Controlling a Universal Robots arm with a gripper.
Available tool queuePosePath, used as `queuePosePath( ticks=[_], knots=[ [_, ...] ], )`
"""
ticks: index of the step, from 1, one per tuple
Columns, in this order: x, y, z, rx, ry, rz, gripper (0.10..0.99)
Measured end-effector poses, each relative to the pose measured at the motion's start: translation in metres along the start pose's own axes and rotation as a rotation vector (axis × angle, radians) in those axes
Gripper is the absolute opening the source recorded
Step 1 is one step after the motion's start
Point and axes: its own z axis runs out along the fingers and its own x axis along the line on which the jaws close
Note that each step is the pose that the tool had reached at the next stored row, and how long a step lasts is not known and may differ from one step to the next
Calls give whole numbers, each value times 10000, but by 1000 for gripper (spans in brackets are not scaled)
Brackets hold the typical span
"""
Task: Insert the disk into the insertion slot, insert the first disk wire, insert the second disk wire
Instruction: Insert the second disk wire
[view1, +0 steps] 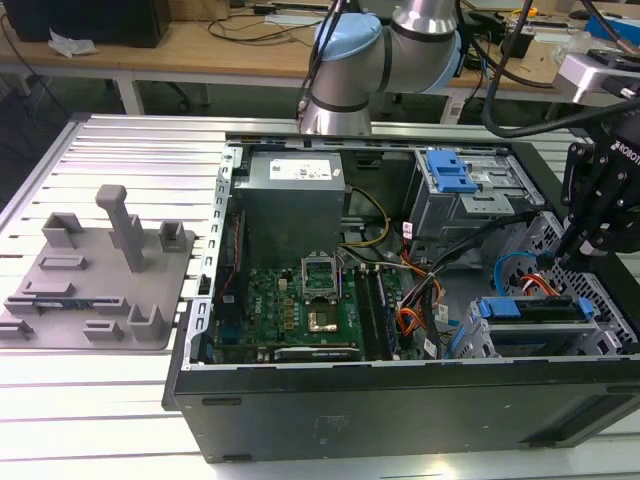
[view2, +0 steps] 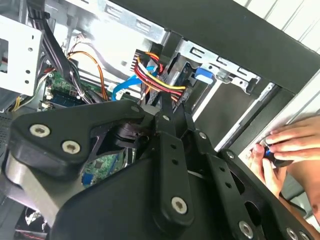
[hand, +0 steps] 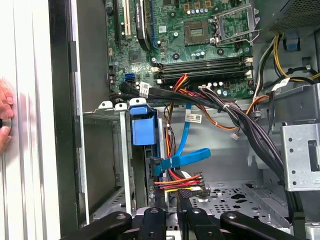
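The disk (view1: 530, 308), in its bright blue frame (hand: 141, 127), sits inside the insertion slot (view1: 470, 338), a grey cage at the case's corner on the exterior view's right. A blue flat wire (hand: 181, 159) ends at the disk's rear edge. My gripper (view1: 572, 255) hangs just above that edge. In the second wrist view its fingers (view2: 172, 120) are part open near a black connector carrying red, yellow and black wires (view2: 156, 82), the same wire bundle (hand: 180, 182) being right at the disk's back in the first wrist view.
The open case holds a grey power supply (view1: 295, 195), a motherboard (view1: 300, 305) and a larger bay with a blue latch (view1: 450, 170). Thick black cables (hand: 240, 120) cross beside the cage. A person's hand (view2: 287, 145) rests outside the case wall. A grey fixture (view1: 95, 270) lies on the table.
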Motion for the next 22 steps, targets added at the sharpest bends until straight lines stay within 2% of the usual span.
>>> queuePosePath(
  ticks=[4,7,9,12,15,17,18,19,20,21,22],
  knots=[
    [-2,8,-10,0,8,2,239],
    [-4,13,-82,2,42,1,239],
    [-10,17,-144,-2,88,-5,239],
    [-26,22,-187,-10,175,-40,239],
    [-46,38,-196,8,282,-146,239],
    [-55,43,-196,39,314,-234,239],
    [-55,49,-195,88,318,-281,239],
    [-54,62,-195,119,325,-314,255],
    [-53,78,-194,130,333,-328,310],
    [-54,90,-193,132,349,-335,310],
    [-56,97,-193,134,363,-337,376]
  ],
)
